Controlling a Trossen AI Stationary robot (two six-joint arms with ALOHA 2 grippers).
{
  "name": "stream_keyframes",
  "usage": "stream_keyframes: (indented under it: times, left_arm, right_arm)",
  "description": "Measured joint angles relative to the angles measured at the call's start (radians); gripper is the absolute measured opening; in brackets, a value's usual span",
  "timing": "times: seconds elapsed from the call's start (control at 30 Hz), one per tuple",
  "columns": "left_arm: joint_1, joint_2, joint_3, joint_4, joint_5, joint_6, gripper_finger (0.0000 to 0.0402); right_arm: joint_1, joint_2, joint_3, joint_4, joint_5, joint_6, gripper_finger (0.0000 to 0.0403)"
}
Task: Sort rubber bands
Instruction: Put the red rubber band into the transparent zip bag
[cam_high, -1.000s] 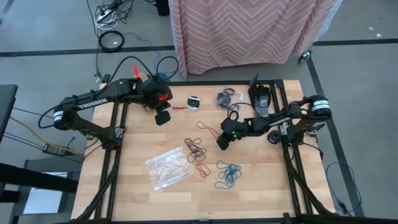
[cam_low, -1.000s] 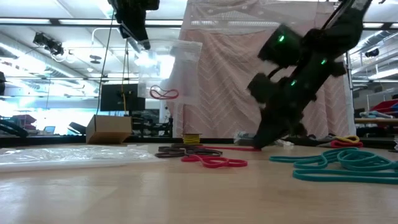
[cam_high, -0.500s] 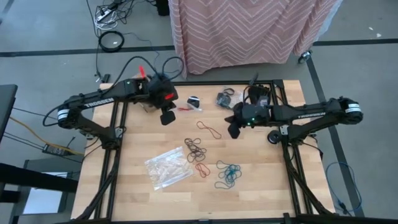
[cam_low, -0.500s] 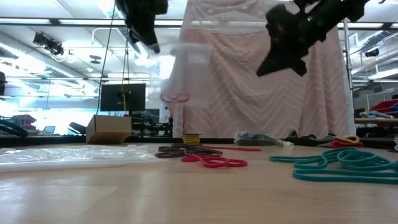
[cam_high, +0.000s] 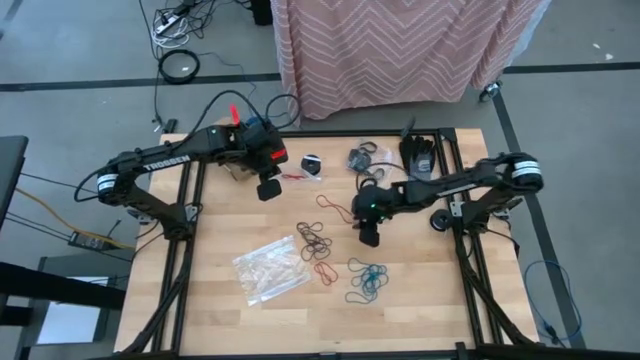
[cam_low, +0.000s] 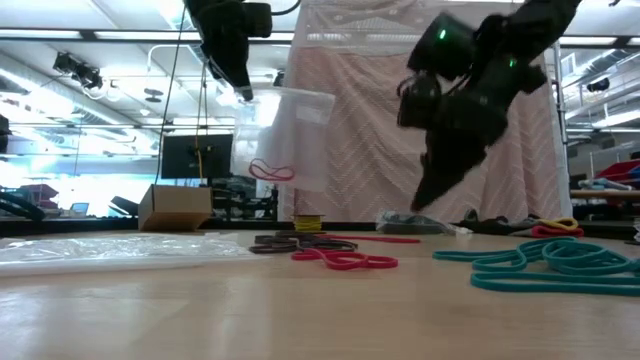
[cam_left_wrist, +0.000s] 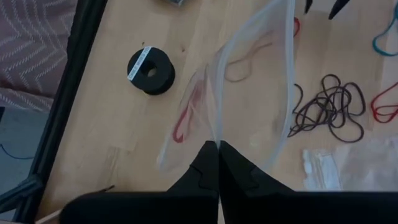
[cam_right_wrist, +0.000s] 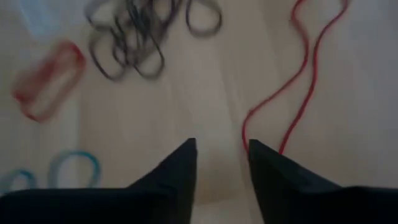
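Observation:
My left gripper (cam_high: 268, 190) hangs above the far left of the table, shut on a clear plastic bag (cam_low: 285, 135) with a red rubber band (cam_low: 270, 170) inside it. My right gripper (cam_right_wrist: 221, 146) stands open above the table's middle, beside a long red band (cam_right_wrist: 298, 81) that lies flat on the wood, and touches nothing. On the table lie a tangle of dark bands (cam_high: 314, 240), small red bands (cam_high: 325, 272) and teal bands (cam_high: 367, 280). Black bands (cam_high: 362, 157) sit at the far edge. My left gripper pinches the bag's upper edge (cam_left_wrist: 214, 134) between its two shut fingers, coming from above and slanting down. The bag hangs below the fingers, clear of the table, with the red band (cam_left_wrist: 186, 121) low inside it.
A second clear bag (cam_high: 270, 268) lies flat at the near left. A small black disc (cam_high: 312, 163) sits near the far edge, below the held bag. Black frame rails run along the table's left and right sides. Bare wood lies along the near edge.
My right gripper rose off the table and swung toward the far edge, then came back down toward the near side beside the long red band, rolling as it went. My left gripper drifted slightly toward the table's middle, and the hanging bag swayed.

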Motion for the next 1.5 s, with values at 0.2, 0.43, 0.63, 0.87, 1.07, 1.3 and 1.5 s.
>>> stream_keyframes:
  times: [0.2, 0.43, 0.63, 0.87, 1.07, 1.3, 1.5]
  left_arm:
    - [0.000, 0.000, 0.000, -0.014, -0.001, 0.000, 0.0001]
    - [0.000, 0.000, 0.000, -0.021, -0.002, 0.001, 0.0001]
    - [0.000, 0.000, 0.000, -0.016, -0.004, 0.009, 0.0001]
    - [0.000, 0.000, 0.000, -0.016, -0.004, 0.009, 0.0001]
    - [0.000, 0.000, 0.000, -0.009, -0.004, 0.020, 0.0001]
    - [0.000, 0.019, 0.000, 0.051, 0.007, 0.025, 0.0001]
    - [0.016, 0.044, 0.000, 0.026, 0.012, 0.039, 0.0001]
  right_arm:
    - [0.000, 0.127, 0.005, 0.051, 0.047, -0.013, 0.0183]
    - [0.024, 0.178, 0.007, 0.085, 0.146, -0.041, 0.0132]
    - [0.043, 0.179, 0.008, 0.083, 0.151, 0.006, 0.0028]
    - [0.045, 0.148, 0.040, 0.044, 0.156, 0.247, 0.0001]
    - [0.052, 0.010, 0.149, -0.039, 0.150, 0.267, 0.0000]
    - [0.065, -0.131, 0.332, -0.184, 0.227, 0.253, 0.0000]
    - [0.055, -0.104, 0.347, -0.272, 0.269, 0.103, 0.0000]
